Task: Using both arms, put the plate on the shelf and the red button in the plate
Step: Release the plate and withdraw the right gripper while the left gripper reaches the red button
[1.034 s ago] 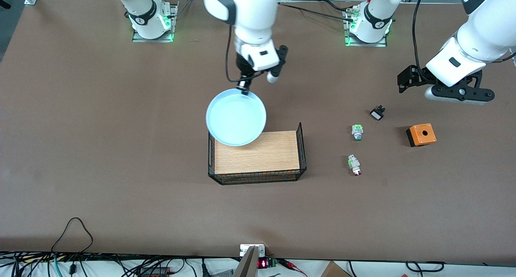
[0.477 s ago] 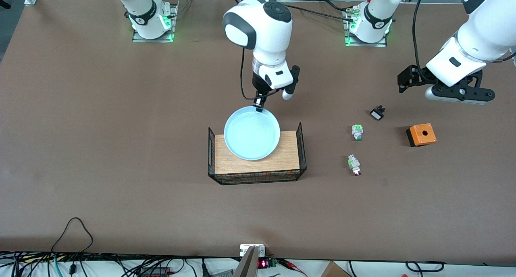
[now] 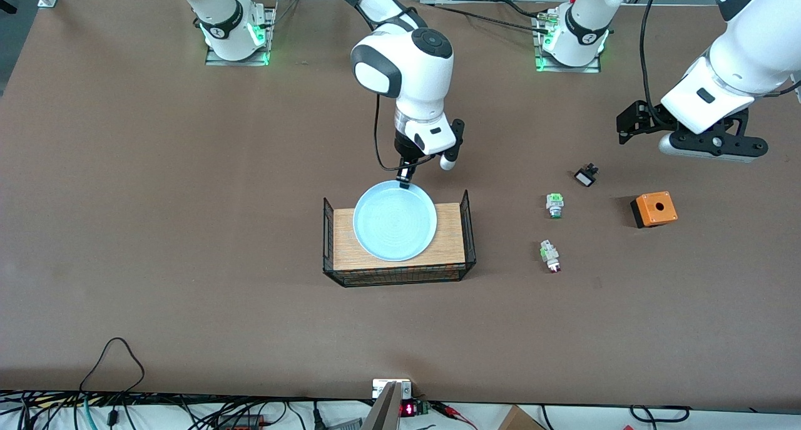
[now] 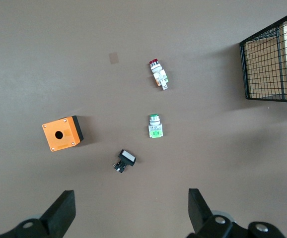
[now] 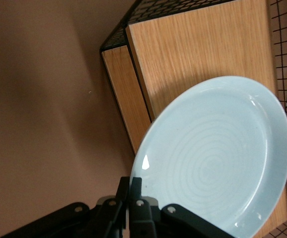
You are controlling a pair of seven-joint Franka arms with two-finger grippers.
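The pale blue plate (image 3: 394, 222) (image 5: 218, 153) lies low over the wooden board (image 3: 447, 236) of a wire basket; I cannot tell whether it touches the board. My right gripper (image 3: 403, 183) (image 5: 135, 181) is shut on the plate's rim, on the edge toward the robots' bases. The red button (image 3: 551, 256) (image 4: 158, 74) lies on the table toward the left arm's end, apart from the basket. My left gripper (image 3: 707, 145) (image 4: 131, 208) hangs open and empty over bare table near the orange box.
The black wire basket (image 3: 466, 226) (image 5: 183, 5) has raised end walls. A green-tipped switch (image 3: 554, 204) (image 4: 155, 126), a small black part (image 3: 586, 176) (image 4: 125, 160) and an orange box with a hole (image 3: 654, 208) (image 4: 62, 134) lie near the red button.
My right gripper carried the plate from the basket's corner to over the middle of the board and lowered it, levelling it out. The left arm has not moved.
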